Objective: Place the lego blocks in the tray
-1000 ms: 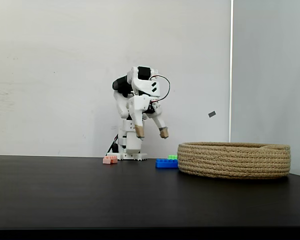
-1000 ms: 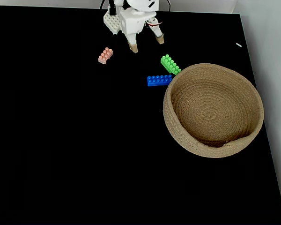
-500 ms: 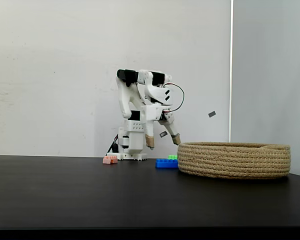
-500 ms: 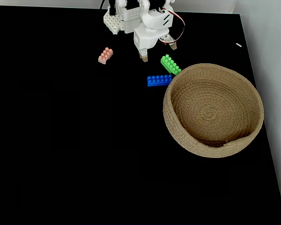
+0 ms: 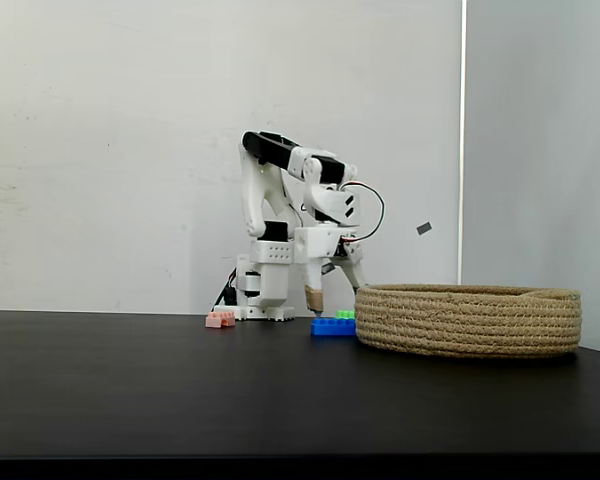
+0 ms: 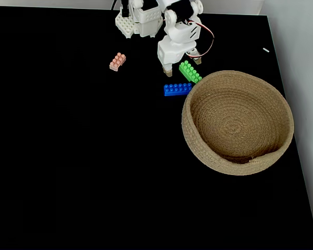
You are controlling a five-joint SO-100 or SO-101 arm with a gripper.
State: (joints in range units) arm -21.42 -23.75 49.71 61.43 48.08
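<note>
Black tabletop (image 6: 68, 166) | tray (image 6: 281, 151) empty | my gripper (image 6: 182, 65) spread apart, straddling green brick (image 6: 190, 72) | blue brick (image 6: 177, 89) just beside, pink brick (image 6: 117, 61) apart | risk: fingertip nudges blue brick, 1 clean grab spoiled.

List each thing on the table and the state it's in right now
end effector: open, fingertips straddling the green block, nothing held
green block: flat on the table, outside the basket
blue block: flat on the table beside the basket
pink block: on the table, apart from the others
basket: upright, holds no blocks
</note>
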